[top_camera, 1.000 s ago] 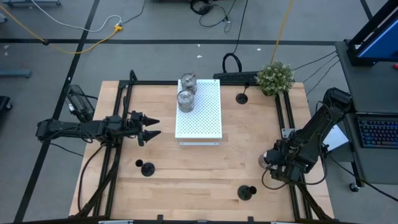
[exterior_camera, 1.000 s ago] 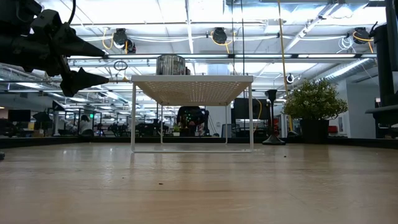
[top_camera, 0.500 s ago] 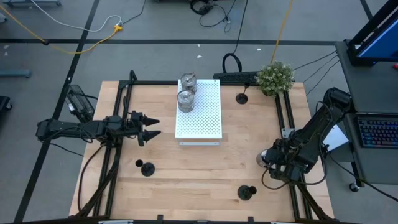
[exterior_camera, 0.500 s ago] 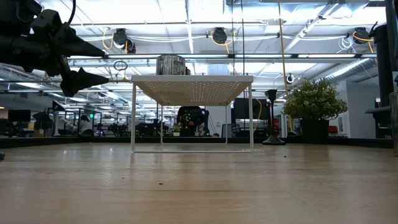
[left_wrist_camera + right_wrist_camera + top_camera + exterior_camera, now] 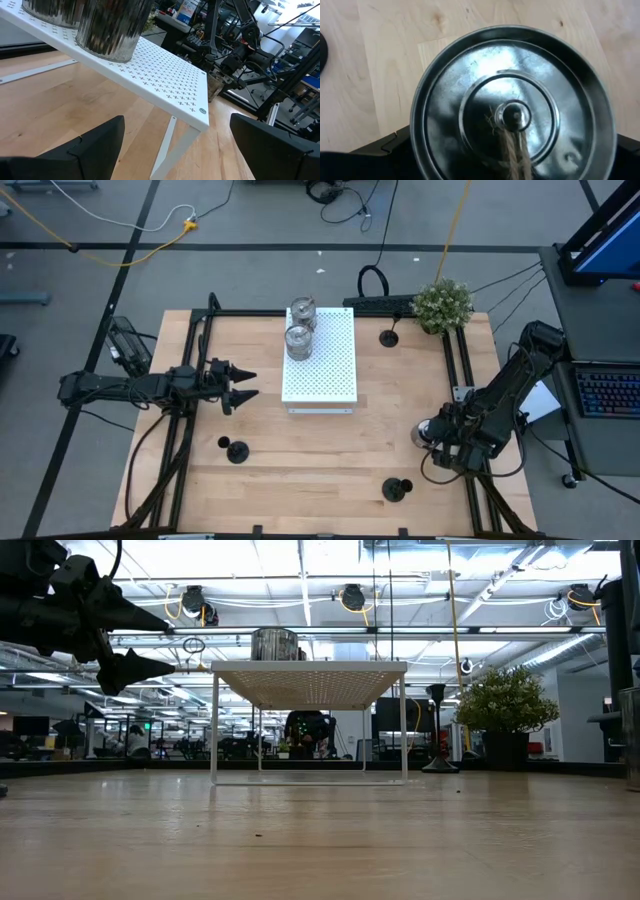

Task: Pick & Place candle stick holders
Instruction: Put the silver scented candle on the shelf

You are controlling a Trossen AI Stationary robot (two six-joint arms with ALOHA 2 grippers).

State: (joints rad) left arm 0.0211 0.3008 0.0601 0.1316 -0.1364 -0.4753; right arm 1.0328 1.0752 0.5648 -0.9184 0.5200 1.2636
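Right gripper (image 5: 432, 438) at 4 o'clock on table (image 5: 400, 420), straddling third silver holder (image 5: 512, 107); jaws spread wide, seemingly around its body, firm grip not confirmed. Best closed squarely about the ribbed wall, then lifted straight before travel toward white board (image 5: 325, 360) at 12 o'clock, bearing two silver holders (image 5: 298, 338). Left gripper (image 5: 243, 384) waiting open at 9 o'clock.
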